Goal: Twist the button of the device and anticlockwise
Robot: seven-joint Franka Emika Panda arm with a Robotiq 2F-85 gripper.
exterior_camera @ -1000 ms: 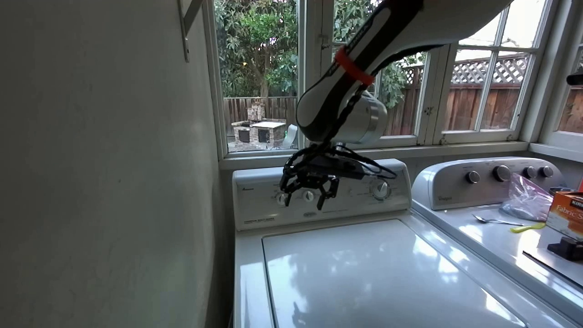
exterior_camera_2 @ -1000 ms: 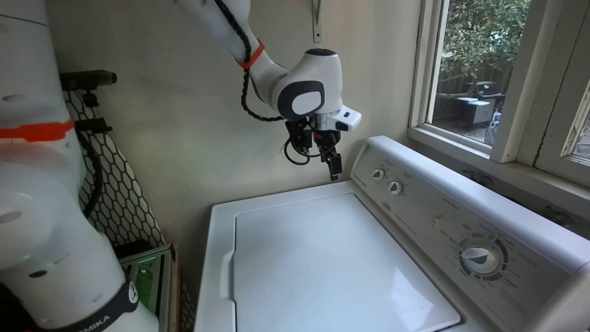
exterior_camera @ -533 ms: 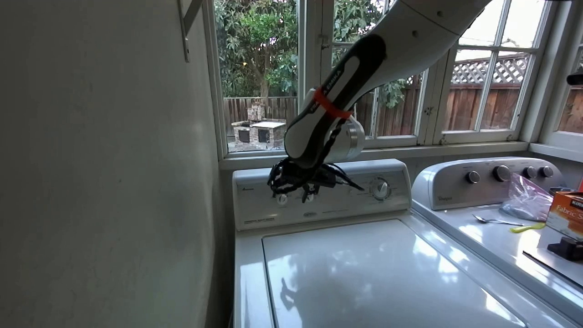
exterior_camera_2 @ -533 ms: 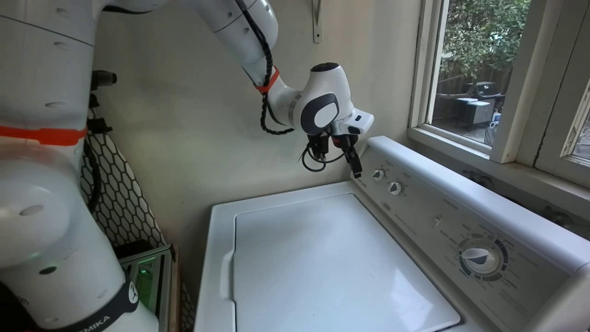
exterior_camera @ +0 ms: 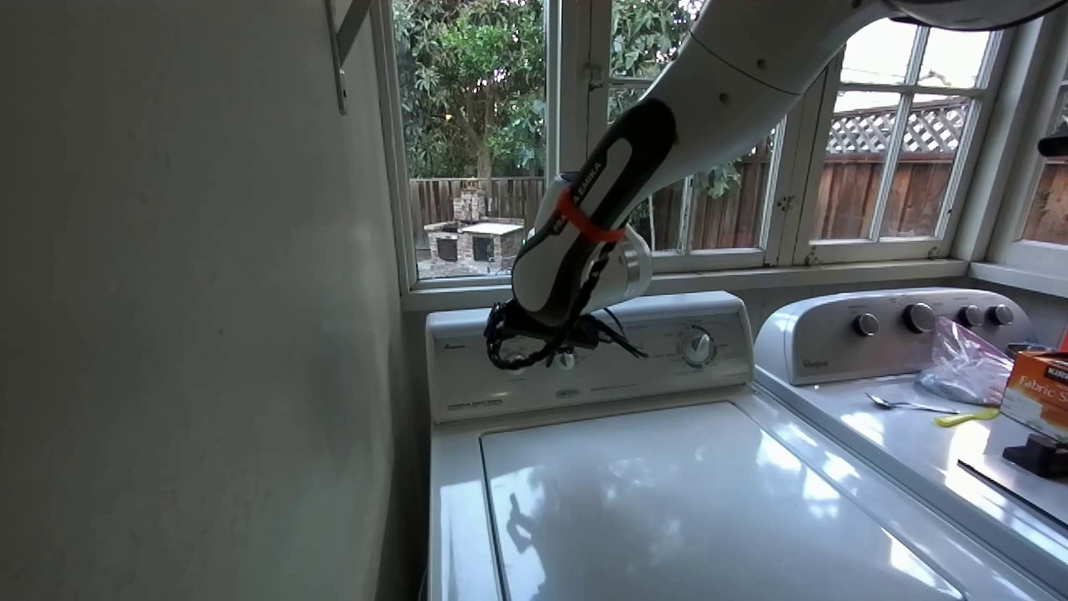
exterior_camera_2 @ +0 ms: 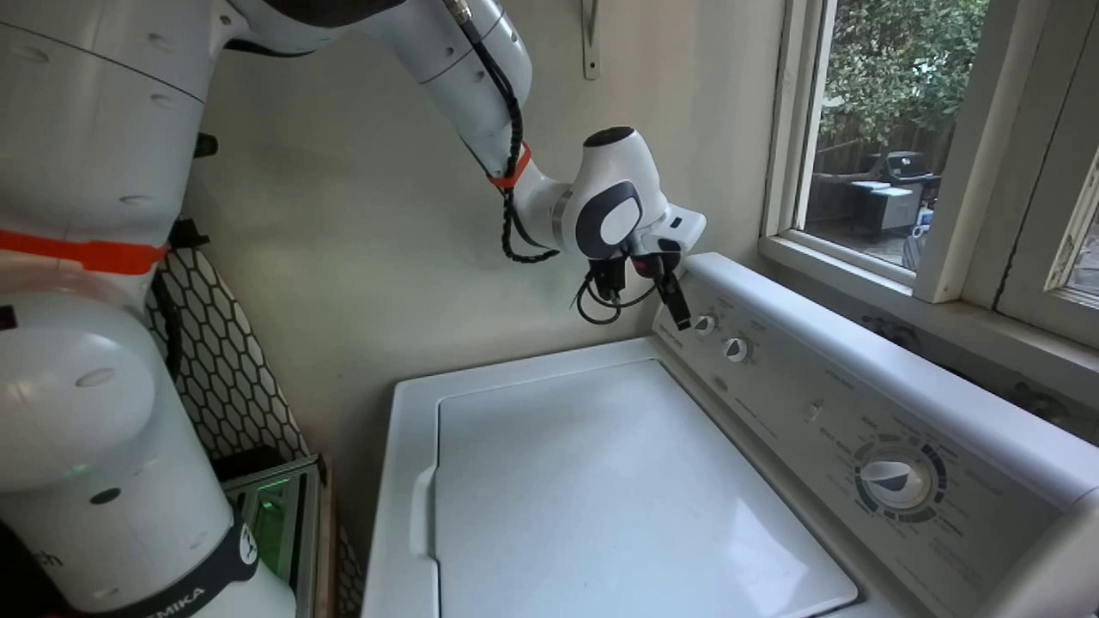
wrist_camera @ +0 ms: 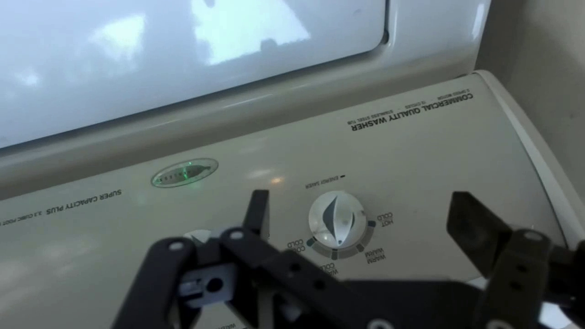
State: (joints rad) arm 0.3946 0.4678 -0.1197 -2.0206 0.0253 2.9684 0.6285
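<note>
The device is a white top-loading washer (exterior_camera: pixel 709 501), seen in both exterior views (exterior_camera_2: pixel 618 498). Its raised back panel bears two small knobs and a bigger dial (exterior_camera_2: pixel 895 482). The end temperature knob (wrist_camera: pixel 338 219) has its pointer near the warm/cold mark; it also shows in an exterior view (exterior_camera_2: pixel 704 324). The other small knob (wrist_camera: pixel 197 236) is partly behind a finger. My gripper (wrist_camera: pixel 361 203) is open and empty, its fingers on either side of the end knob in the picture, nearer the left finger. In an exterior view its fingertips (exterior_camera_2: pixel 684 324) are close to that knob; contact is not clear.
A wall (exterior_camera_2: pixel 343 215) stands beside the washer's end. A window sill (exterior_camera_2: pixel 837 262) runs behind the panel. Another white appliance (exterior_camera: pixel 893 338) with a curved panel stands alongside, with a plastic bag (exterior_camera: pixel 968 363), spoon (exterior_camera: pixel 909 406) and orange box (exterior_camera: pixel 1039 392) on it.
The arm has moved toward the back panel and lower, bringing the tilted gripper from above the lid's back corner to the end knob. The dial and the visible knobs look unchanged.
</note>
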